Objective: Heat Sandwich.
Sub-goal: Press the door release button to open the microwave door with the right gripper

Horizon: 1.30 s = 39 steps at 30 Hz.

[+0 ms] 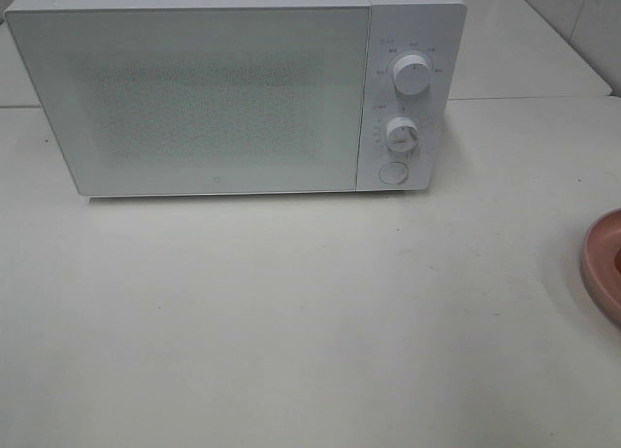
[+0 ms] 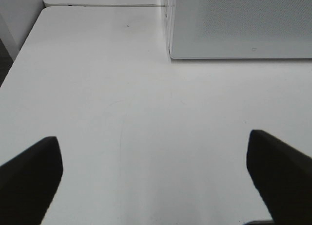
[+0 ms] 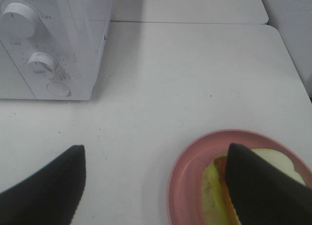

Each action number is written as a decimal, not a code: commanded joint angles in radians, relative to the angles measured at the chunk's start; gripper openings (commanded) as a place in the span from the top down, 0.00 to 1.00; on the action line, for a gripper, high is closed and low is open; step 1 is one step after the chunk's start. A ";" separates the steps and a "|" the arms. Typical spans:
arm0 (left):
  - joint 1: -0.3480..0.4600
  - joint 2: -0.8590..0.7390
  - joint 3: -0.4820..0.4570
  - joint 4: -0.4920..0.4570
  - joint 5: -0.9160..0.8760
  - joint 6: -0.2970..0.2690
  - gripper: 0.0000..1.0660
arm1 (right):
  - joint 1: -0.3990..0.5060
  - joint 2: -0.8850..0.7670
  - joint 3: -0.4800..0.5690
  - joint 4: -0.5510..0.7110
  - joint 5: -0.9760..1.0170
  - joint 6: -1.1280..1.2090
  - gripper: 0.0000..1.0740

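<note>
The sandwich [image 3: 214, 188] lies on a round pink plate [image 3: 187, 176] in the right wrist view, white bread over green and red layers, partly hidden behind one finger. My right gripper [image 3: 156, 186] hangs open above the table, one fingertip over the sandwich, nothing between the jaws. In the exterior high view only the plate's rim [image 1: 600, 264] shows at the right edge; the sandwich and both grippers are out of that view. My left gripper [image 2: 156, 176] is open over bare table, with nothing held. The white microwave [image 1: 233, 89] stands at the back with its door shut.
The microwave's panel carries two knobs [image 1: 411, 77] [image 1: 401, 133] and a round button [image 1: 393, 172]. A second table [image 1: 524, 41] abuts behind on the right. In the left wrist view the table's left edge [image 2: 19, 59] runs well away from the microwave's corner [image 2: 170, 54].
</note>
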 commanded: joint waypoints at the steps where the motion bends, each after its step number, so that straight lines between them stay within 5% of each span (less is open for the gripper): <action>1: 0.001 -0.026 0.002 -0.004 -0.006 0.001 0.09 | -0.006 0.071 -0.008 0.002 -0.115 -0.003 0.29; 11: 0.001 -0.026 0.002 -0.004 -0.006 0.001 0.09 | -0.004 0.249 0.000 0.002 -0.353 -0.002 0.29; 24: 0.001 -0.026 0.002 -0.004 -0.006 0.001 0.09 | 0.004 0.424 0.168 0.042 -0.802 -0.003 0.29; 39: 0.001 -0.026 0.002 -0.004 -0.006 0.001 0.09 | 0.260 0.537 0.234 0.383 -0.996 -0.258 0.29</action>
